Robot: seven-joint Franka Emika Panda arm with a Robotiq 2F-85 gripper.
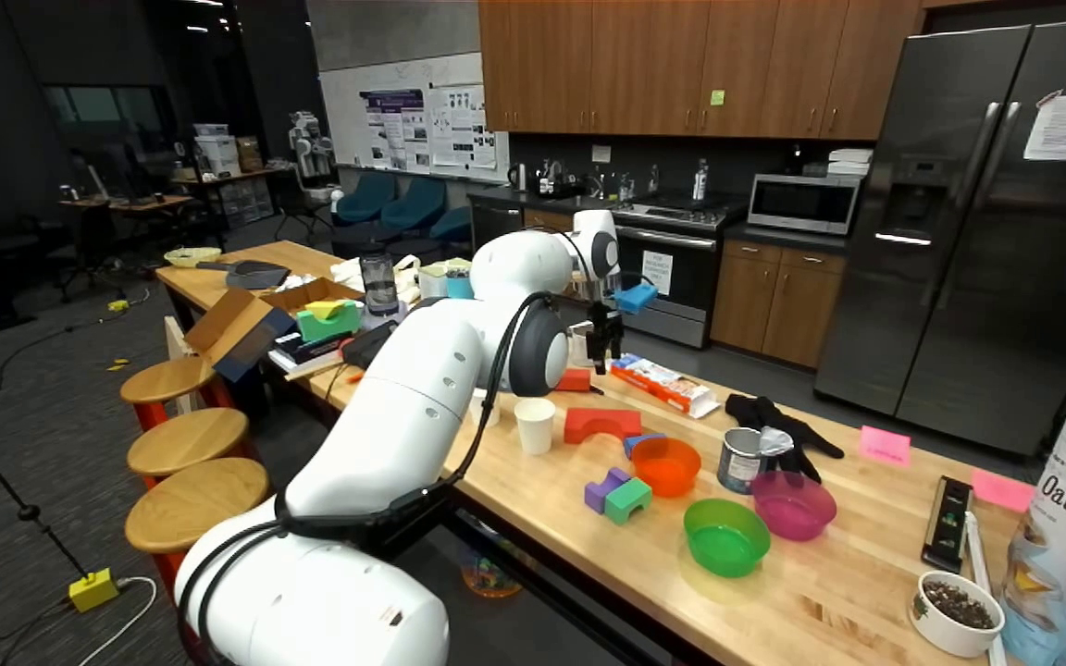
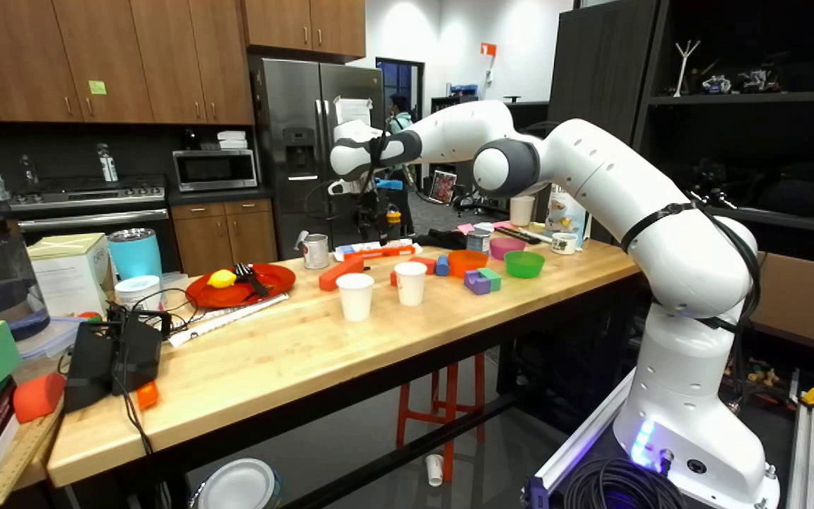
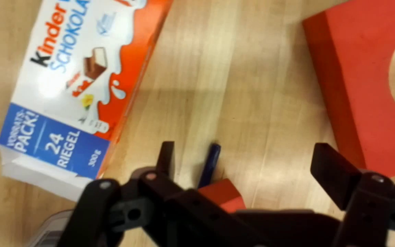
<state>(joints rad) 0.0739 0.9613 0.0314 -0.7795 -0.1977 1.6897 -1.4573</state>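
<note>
Black fingers (image 3: 334, 175) stand wide apart above the bench (image 3: 245, 103), nothing gripped yet; below their gap a dark blue marker (image 3: 210, 163) lies beside a small red block (image 3: 225, 193), between the Kinder box (image 3: 70, 85) and an arched red block (image 3: 358, 75).

"Kinder" pkg. (image 3: 81, 80), "Oats" bag (image 1: 1063, 546)

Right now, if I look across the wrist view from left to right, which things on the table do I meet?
Kinder chocolate box → dark blue pen-like stick → large red block with a rounded cut-out.
</note>
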